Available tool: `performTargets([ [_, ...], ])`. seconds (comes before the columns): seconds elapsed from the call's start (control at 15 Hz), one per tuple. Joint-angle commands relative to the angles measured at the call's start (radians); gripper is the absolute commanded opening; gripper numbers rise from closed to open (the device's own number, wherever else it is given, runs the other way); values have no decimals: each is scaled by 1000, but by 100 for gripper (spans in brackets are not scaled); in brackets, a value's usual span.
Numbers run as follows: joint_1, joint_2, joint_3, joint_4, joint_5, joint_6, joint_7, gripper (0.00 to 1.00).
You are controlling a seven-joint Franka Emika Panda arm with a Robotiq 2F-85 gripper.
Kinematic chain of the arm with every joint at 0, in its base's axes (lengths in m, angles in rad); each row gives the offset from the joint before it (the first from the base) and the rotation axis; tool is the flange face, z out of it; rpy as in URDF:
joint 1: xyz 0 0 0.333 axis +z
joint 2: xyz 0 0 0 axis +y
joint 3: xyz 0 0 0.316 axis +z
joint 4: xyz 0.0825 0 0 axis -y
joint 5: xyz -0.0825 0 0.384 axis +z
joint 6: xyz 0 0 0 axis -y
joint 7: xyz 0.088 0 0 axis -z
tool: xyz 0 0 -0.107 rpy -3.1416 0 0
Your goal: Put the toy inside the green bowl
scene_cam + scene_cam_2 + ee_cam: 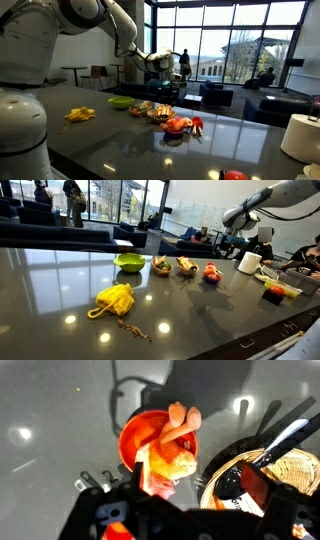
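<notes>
The toy [168,452], lumpy and glossy orange-red, lies in a smooth round red bowl [133,435] directly below the gripper [170,510]. The gripper's dark fingers, cropped at the frame's edge, stand apart and hold nothing. Beside the red bowl is a woven brownish bowl [285,470]. In an exterior view the shallow lime-green bowl [120,101] sits further off on the dark reflective surface [120,145].

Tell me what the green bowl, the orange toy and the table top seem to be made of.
The green bowl looks like plastic: plain, uniform lime colour, smooth walls. The toy is likely soft rubber or plastic, with a lumpy orange surface and a dull gloss; which one is unclear. The table top is dark polished stone or laminate, mirroring lights and windows.
</notes>
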Motion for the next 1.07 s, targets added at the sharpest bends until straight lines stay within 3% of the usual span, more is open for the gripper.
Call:
performTargets([
  [0.0, -3, 0, 3, 2, -1, -3, 0, 100],
  [0.6, -3, 1, 3, 2, -1, -3, 0, 100],
  [1.0, 40, 82, 14, 53, -20, 75, 84, 100],
])
